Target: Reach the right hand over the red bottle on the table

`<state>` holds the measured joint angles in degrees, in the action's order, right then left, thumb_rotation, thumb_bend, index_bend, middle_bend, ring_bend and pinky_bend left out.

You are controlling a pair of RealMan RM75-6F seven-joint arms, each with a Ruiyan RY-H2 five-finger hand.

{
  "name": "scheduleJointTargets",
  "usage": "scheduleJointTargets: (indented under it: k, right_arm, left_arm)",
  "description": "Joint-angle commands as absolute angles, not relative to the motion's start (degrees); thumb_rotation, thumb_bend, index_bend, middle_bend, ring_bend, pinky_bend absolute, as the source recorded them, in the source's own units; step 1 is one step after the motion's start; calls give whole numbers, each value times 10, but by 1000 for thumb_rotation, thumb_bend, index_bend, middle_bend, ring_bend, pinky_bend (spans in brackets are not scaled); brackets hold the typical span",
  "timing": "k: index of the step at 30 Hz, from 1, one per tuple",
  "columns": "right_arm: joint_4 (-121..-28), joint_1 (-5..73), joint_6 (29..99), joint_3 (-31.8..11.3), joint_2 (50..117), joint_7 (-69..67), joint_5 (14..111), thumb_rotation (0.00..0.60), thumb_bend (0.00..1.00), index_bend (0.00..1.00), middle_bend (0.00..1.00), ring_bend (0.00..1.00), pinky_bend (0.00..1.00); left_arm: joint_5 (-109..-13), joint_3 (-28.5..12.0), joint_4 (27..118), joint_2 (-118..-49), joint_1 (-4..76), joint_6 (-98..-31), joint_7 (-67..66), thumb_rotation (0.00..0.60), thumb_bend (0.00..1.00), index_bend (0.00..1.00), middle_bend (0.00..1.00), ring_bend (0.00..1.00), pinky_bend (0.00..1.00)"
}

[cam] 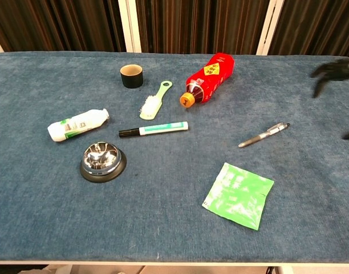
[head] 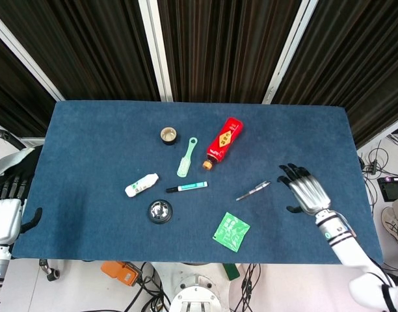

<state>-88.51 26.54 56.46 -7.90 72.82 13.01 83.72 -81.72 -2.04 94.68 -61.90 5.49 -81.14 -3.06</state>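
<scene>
The red bottle [head: 224,141] [cam: 210,77] lies on its side on the blue table [head: 88,130], orange cap toward the front, behind the table's middle. My right hand [head: 305,189] hovers over the table's right part with fingers spread and nothing in it, well right of and nearer than the bottle. In the chest view only its blurred fingertips [cam: 333,71] show at the right edge. My left hand [head: 8,201] hangs off the table's left edge, fingers extended and empty.
Near the bottle lie a green brush [head: 186,156], a dark cup [head: 169,135], a green marker [head: 186,187], a white bottle [head: 141,185], a desk bell [head: 160,211], a green packet [head: 231,231], and a pen [head: 253,190] just left of my right hand.
</scene>
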Motion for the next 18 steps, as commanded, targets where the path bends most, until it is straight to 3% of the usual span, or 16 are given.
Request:
scheduleJointTargets:
  k: [1,6,18]
  right_arm:
    - [-840,316,516,-103,776,156,809,600,259,424,165,159,247]
    - [-797,353,486,-105,822,176,790,600,346,446,165,165,247]
    - [-765,382,478,-94,865,207,755,600,352,549,164,179,248]
  left_arm:
    - [-816,-21,947,-619,56,-810,-29,600,341,73,17,56,133]
    - [-808,-20,951,-613,57,-800,-22,600,341,73,17,56,133]
    - [-805,-17,957,-604,61,-786,-19,600,341,73,11,70,133]
